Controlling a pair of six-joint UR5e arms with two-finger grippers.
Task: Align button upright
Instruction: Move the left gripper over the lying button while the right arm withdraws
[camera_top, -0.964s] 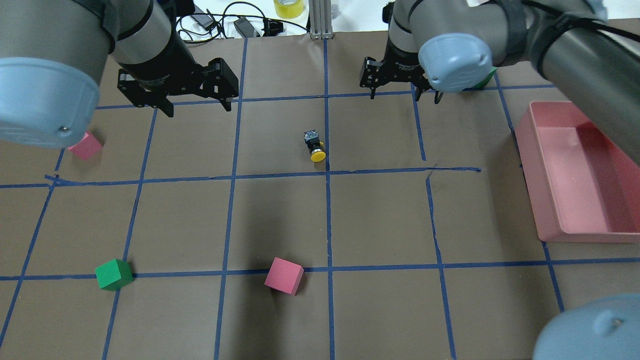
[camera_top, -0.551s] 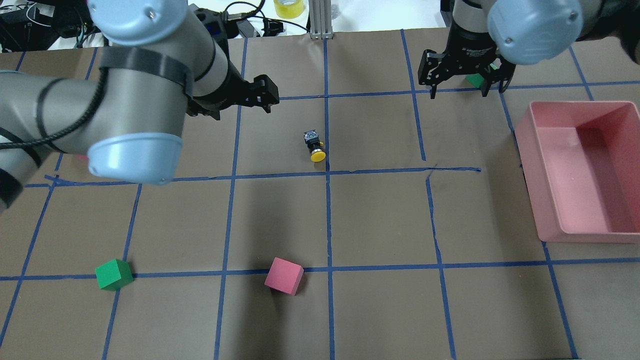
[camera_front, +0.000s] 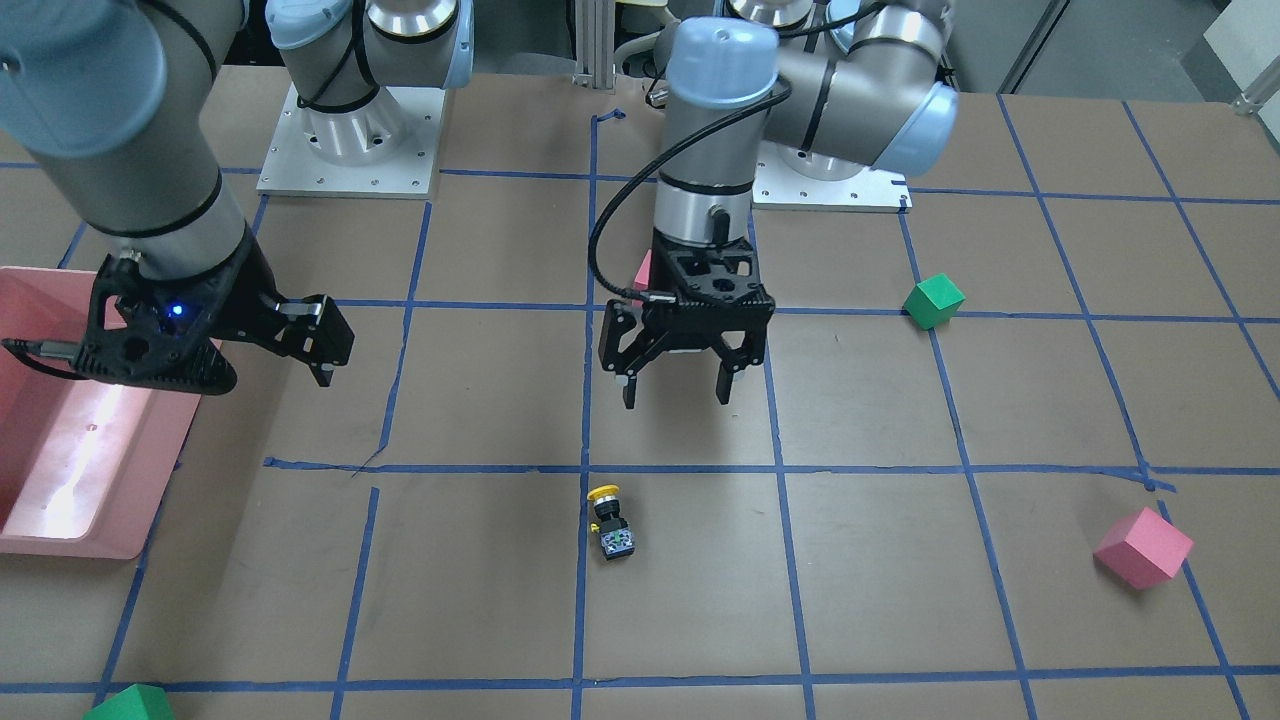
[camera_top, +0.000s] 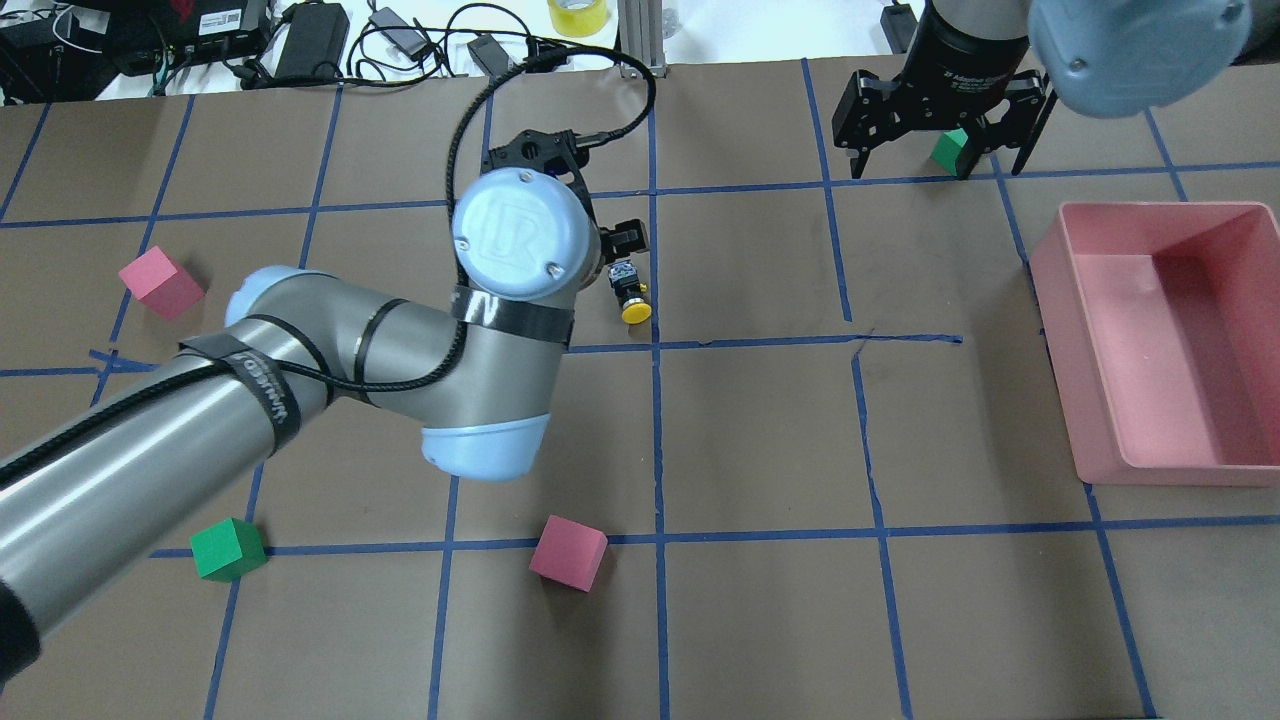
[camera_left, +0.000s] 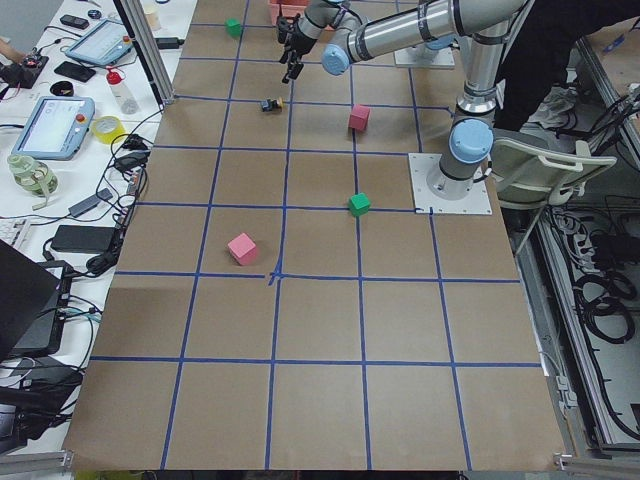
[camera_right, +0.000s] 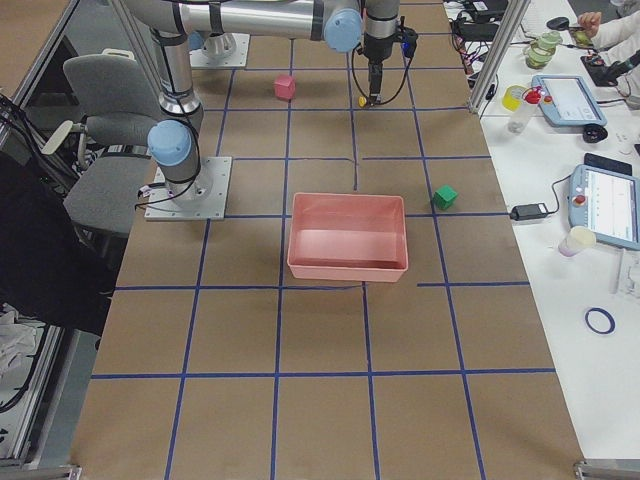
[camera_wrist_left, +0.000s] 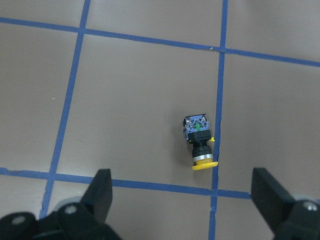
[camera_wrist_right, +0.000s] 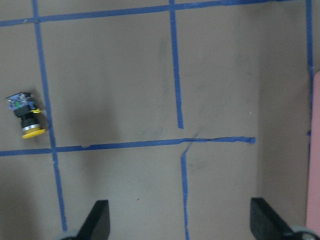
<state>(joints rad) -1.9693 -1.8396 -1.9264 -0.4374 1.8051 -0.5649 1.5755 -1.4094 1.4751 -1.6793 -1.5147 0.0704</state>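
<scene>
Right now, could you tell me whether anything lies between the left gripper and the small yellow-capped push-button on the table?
Nothing visible does. The left gripper, jaws open, hangs above bare brown paper, and the yellow-capped push-button lies on its side just beyond it. The nearest pink foam cube sits well clear.

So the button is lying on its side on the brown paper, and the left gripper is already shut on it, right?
Not quite. The button does lie on its side on the brown paper, but the left gripper is open and apart from it, not shut on it. The left wrist view shows both fingers spread wide with the button clear of them.
</scene>
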